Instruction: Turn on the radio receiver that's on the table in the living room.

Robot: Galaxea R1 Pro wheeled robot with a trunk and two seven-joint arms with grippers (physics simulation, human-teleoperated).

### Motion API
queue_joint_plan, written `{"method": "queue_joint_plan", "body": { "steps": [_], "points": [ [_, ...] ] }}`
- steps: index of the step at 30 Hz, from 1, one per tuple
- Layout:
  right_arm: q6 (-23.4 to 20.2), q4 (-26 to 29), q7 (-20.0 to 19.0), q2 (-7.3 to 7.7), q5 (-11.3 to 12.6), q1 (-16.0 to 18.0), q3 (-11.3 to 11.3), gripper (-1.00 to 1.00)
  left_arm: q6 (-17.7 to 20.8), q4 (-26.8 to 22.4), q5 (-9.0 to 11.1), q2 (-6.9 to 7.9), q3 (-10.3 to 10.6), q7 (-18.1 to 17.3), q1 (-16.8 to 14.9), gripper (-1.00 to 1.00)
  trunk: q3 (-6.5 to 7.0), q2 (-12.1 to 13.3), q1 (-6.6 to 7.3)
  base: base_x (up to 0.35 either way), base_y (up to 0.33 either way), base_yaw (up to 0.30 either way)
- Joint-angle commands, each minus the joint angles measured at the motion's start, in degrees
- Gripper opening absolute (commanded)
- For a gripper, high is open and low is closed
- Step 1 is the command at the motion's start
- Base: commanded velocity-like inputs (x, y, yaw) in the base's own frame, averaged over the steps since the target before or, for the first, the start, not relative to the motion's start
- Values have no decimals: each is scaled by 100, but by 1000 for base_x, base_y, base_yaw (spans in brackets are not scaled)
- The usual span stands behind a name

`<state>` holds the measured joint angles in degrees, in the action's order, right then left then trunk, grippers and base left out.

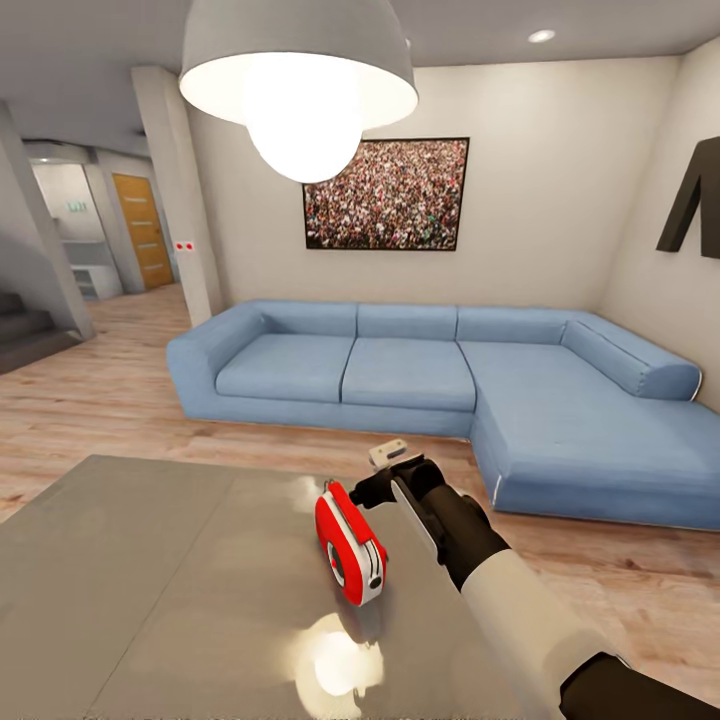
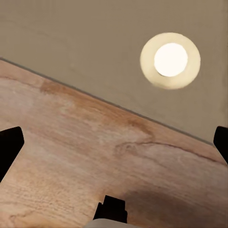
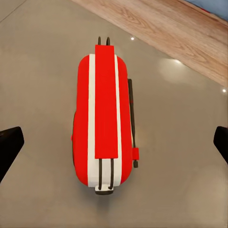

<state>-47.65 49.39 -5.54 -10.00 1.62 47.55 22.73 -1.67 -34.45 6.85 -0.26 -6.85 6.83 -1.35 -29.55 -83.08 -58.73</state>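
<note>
The red radio receiver (image 1: 350, 548) with white trim stands upright on the glossy grey-beige table (image 1: 150, 580), near its right part. My right gripper (image 1: 385, 478) hovers just behind and above the radio, open, not touching it. Seen from the right wrist, the radio receiver (image 3: 105, 118) shows its top, red and white stripes and thin handle, centred between the spread black fingers (image 3: 9, 145) of the right gripper (image 3: 114, 145). My left gripper (image 2: 114, 142) is open over the wood floor beside the table (image 2: 95, 42).
A big blue L-shaped sofa (image 1: 450, 370) stands past the table, with a strip of plank floor (image 1: 120, 400) between. A crowd picture (image 1: 386, 193) and dark letter (image 1: 695, 200) hang on the walls. A pendant lamp (image 1: 300, 90) hangs close overhead. Stairs (image 1: 25, 330) lie far left.
</note>
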Motion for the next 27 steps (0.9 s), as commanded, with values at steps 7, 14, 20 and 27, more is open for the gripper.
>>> {"method": "queue_joint_plan", "body": {
  "steps": [7,14,20,27],
  "points": [
    [16,0,-14,0,-14,0,-6,100,-16,0,0,0,-4,6,2,100,-66,0,0,0,0,-31],
    [30,0,-17,0,-23,0,-7,100,-18,0,1,11,-16,11,-2,100,-131,0,0,0,0,-58],
    [123,0,-18,0,-5,0,-13,100,-21,0,1,25,-22,21,-1,100,-187,0,0,0,0,-64],
    [164,0,-19,0,4,0,-8,100,-19,0,1,67,-203,37,1,100,-252,0,0,0,0,-70]
  ]
}}
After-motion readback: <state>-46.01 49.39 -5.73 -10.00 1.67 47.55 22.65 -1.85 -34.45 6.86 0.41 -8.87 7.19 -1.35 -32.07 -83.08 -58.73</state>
